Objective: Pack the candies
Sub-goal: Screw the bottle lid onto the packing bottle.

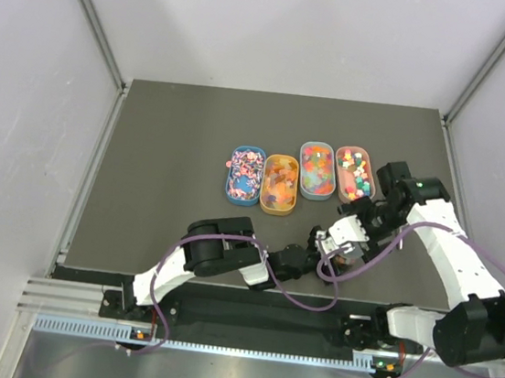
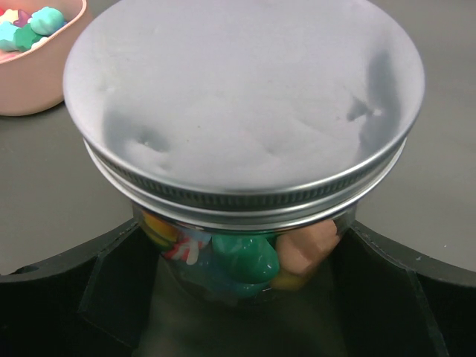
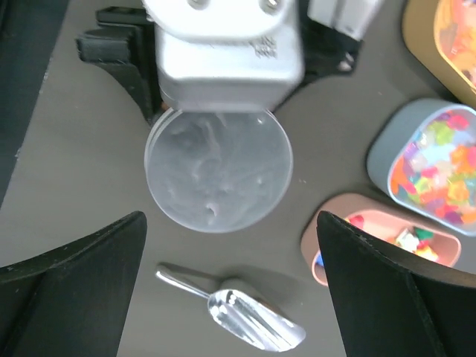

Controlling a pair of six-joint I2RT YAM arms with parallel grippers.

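Note:
The candies lie in four oval trays at mid table: blue [image 1: 245, 174], orange [image 1: 280, 184], grey-blue [image 1: 316, 170] and pink [image 1: 351, 172]. Some candies [image 2: 245, 260] show through the glass of the clear jar [image 2: 245, 149], which has its metal lid on. My left gripper [image 2: 242, 249] is shut on the jar's body, a finger on each side, and it also shows in the top view [image 1: 312, 253]. My right gripper [image 3: 230, 227] is open and empty, hovering over the jar's lid [image 3: 219, 175] and the silver scoop [image 3: 242, 316].
In the right wrist view, the scoop lies on the table just in front of the jar. The pink tray [image 3: 372, 238], grey-blue tray [image 3: 435, 167] and orange tray [image 3: 446, 30] stand to its right. The table is walled on three sides.

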